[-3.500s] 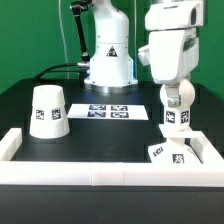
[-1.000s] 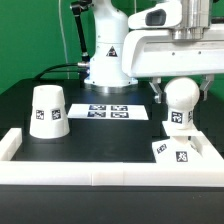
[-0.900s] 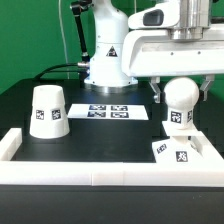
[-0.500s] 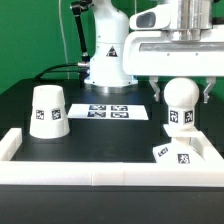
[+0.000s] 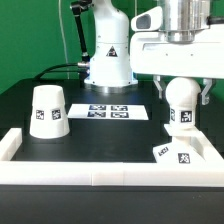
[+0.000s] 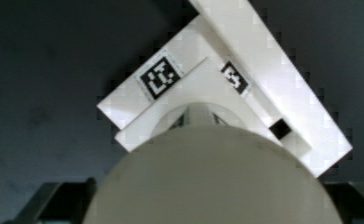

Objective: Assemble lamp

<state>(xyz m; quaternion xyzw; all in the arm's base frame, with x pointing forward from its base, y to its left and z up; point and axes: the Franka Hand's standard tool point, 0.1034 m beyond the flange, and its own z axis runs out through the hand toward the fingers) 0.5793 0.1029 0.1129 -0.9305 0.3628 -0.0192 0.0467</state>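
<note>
My gripper [image 5: 181, 90] is shut on the white ball-shaped bulb [image 5: 181, 104] and holds it upright in the top of the stepped square base [image 5: 177, 153]. The base lies at the exterior view's right, in the corner of the border rail, with its tags showing. In the wrist view the bulb [image 6: 205, 165] fills the near part between my dark fingers [image 6: 62, 200]. There the base [image 6: 175, 82] lies beyond it. The cone-shaped shade [image 5: 47, 110] stands on the table at the exterior view's left.
The marker board [image 5: 110, 111] lies flat at the middle of the table. The white border rail [image 5: 90, 171] runs along the front edge and up both sides; it also shows in the wrist view [image 6: 282, 62]. The robot's base [image 5: 108, 55] stands behind.
My wrist has turned about its axis with the bulb in it. The bulb has shifted slightly toward the exterior view's right, with the base. The shade has not moved.
</note>
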